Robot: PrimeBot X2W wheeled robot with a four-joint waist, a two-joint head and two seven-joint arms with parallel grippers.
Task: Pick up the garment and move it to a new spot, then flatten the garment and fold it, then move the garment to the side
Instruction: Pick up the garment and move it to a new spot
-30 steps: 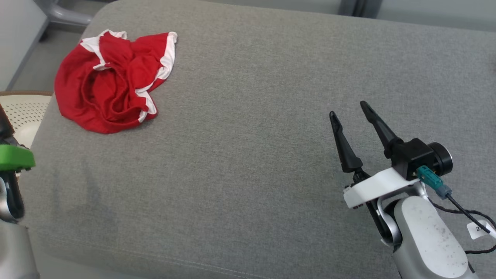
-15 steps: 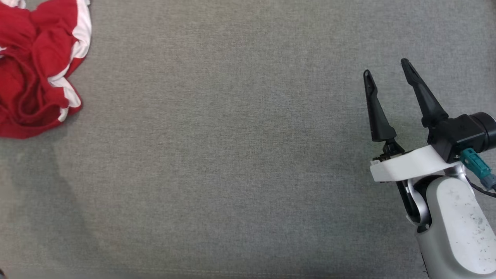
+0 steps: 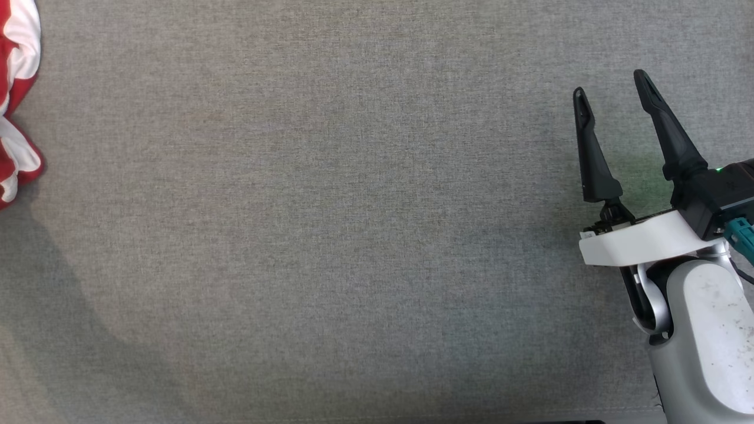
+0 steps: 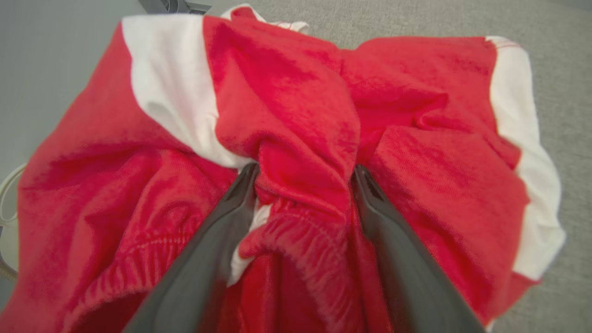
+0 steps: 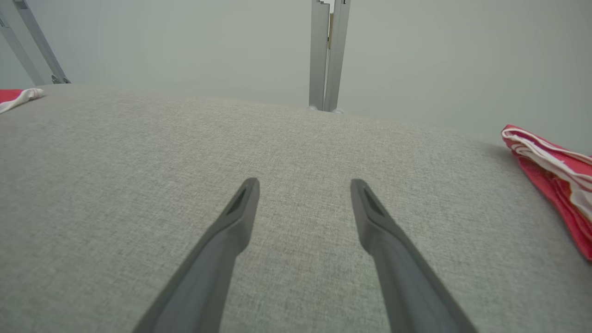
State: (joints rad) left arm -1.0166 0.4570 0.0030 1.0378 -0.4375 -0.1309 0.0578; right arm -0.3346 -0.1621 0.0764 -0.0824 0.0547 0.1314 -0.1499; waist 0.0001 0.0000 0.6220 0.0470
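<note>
On the grey cushion (image 3: 330, 206), your left pincer (image 4: 305, 167) straddles a fold of the red garment (image 4: 416, 162), spread. Your right pincer (image 3: 609, 82) is spread too.

the garment (image 4: 407, 185) is red with broad white bands. it lies crumpled in a heap on the grey cushion (image 3: 353, 235).

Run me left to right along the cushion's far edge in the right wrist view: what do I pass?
Corner of the red-and-white garment → upright metal post standing behind the grey cushion → folded red-and-white cloth at the right edge.
</note>
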